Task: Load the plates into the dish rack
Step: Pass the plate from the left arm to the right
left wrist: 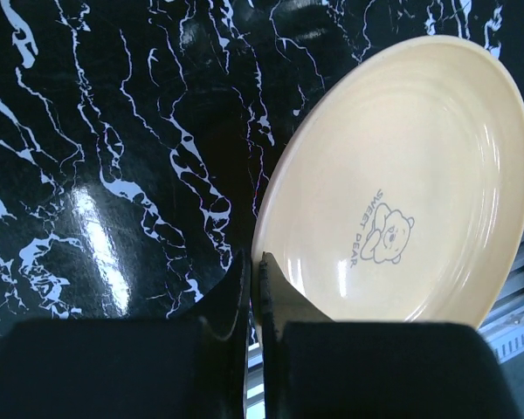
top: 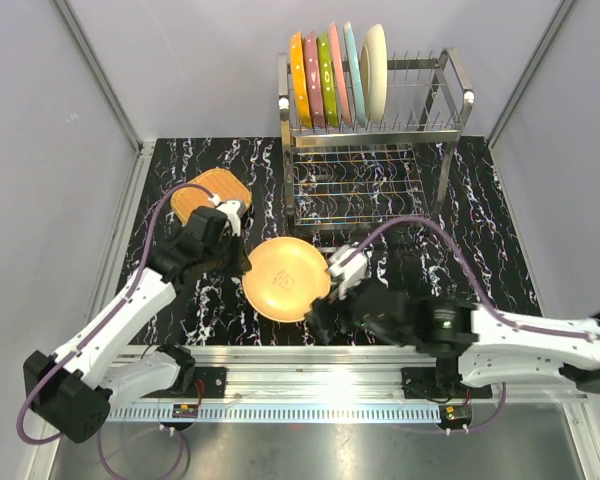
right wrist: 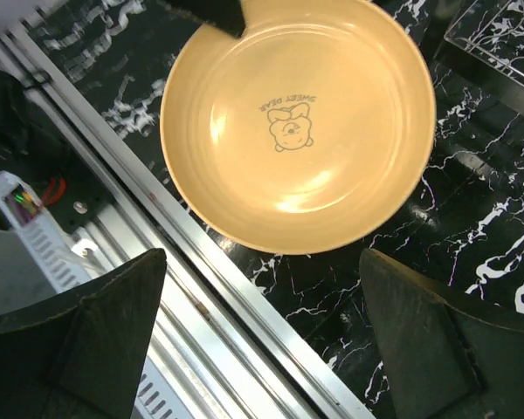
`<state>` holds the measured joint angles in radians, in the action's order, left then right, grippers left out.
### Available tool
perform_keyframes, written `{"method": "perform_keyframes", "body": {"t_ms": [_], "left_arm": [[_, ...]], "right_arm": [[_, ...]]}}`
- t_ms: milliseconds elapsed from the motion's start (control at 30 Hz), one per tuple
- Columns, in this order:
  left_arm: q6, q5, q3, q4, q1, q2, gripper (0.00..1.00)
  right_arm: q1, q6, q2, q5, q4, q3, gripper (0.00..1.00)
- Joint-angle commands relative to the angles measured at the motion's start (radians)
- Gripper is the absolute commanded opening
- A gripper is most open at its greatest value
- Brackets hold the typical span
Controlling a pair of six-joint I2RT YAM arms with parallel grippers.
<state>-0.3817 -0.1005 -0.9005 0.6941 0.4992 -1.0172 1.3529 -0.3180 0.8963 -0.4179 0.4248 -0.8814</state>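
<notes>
A black, white-veined marble bench [top: 480, 230] sits between plain grey walls [top: 180, 60]. The dish rack [top: 450, 110] stands at the back with six plates [top: 335, 75] upright in its upper tier. At mid-bench the left end effector [left wrist: 260, 279] pinches the rim of the tan plate [top: 285, 278]. The right end effector [right wrist: 262, 262] gapes wide just beside it, apart. Whether that plate lies flat is unclear. The left arm partly hides an orange stack [top: 205, 192].

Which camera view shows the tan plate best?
Right wrist: the whole tan plate lies face-on, with its bear print legible. Left wrist shows it slanted and cropped; top external shows it whole but small.
</notes>
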Motion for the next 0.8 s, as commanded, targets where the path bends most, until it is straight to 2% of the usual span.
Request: {"method": "perform_keyframes", "body": {"t_ms": [0,167,267,533,667,767], "left_arm": [[0.049,0.019,-0.112,0.014,0.024,-0.084,0.0],[0.07,-0.01,-0.161,0.068,0.024,-0.123,0.0],[0.073,-0.047,-0.172,0.085,0.024,-0.109,0.0],[0.069,-0.162,-0.156,0.101,0.024,-0.083,0.0],[0.078,-0.235,-0.144,0.12,0.024,-0.083,0.0],[0.092,-0.268,-0.132,0.13,0.024,-0.077,0.0]], "right_arm": [[0.121,0.033,0.221,-0.301,0.009,-0.074,1.0],[0.251,0.045,0.443,-0.461,0.022,-0.211,1.0],[0.278,0.056,0.562,-0.473,0.022,-0.267,1.0],[0.273,0.117,0.711,-0.55,-0.001,-0.298,1.0],[0.224,0.085,0.76,-0.674,0.096,-0.321,1.0],[0.192,0.141,0.779,-0.705,0.091,-0.32,1.0]]}}
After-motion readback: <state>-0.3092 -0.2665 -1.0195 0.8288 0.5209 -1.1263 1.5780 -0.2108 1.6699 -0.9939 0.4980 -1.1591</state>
